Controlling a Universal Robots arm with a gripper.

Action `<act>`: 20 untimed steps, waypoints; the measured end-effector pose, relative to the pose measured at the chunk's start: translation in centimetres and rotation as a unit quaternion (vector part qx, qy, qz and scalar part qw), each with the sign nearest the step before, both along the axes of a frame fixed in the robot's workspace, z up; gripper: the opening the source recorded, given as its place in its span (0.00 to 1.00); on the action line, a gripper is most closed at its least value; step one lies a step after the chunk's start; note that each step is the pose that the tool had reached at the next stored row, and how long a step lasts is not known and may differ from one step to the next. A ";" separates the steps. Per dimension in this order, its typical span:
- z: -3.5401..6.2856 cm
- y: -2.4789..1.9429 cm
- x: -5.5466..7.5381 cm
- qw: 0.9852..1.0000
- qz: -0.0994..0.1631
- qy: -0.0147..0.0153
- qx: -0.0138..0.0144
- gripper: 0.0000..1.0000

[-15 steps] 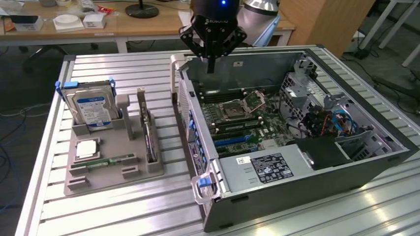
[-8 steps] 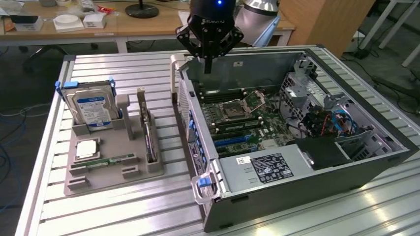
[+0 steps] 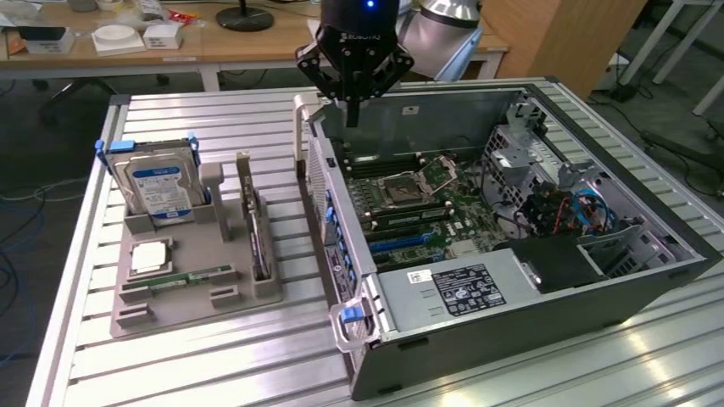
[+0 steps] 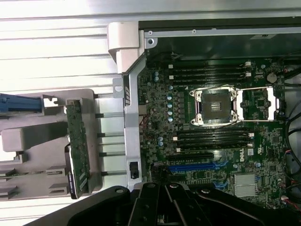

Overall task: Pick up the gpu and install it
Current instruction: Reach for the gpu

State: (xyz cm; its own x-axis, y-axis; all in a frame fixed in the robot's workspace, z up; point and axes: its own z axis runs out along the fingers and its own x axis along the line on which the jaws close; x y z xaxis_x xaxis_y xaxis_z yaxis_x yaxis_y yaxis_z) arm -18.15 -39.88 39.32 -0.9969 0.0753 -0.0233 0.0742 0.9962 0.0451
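Gpu [image 3: 259,242] standing on edge in grey holder tray [image 3: 169,309], untouched; gripper [image 3: 351,117] clenched empty above open computer case [image 3: 509,309] wall.

"DELL" on the motherboard [image 4: 221,128]

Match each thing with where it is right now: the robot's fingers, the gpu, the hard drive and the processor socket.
Things:
1. fingers
2. gpu
3. hard drive
4. processor socket

Places:
A. on edge in the grey holder, on the side beside the case
B. on the motherboard inside the open case
C. shut, above the case's edge
D. upright between blue rails

Pairs: 1-C, 2-A, 3-D, 4-B
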 end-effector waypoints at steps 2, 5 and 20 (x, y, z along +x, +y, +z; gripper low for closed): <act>0.00 0.00 -0.2 1.000 0.000 0.000 0.000 0.10; 0.00 0.00 -0.6 1.000 0.000 0.000 0.000 0.10; -0.01 0.00 -2.0 1.000 0.000 0.000 0.000 0.10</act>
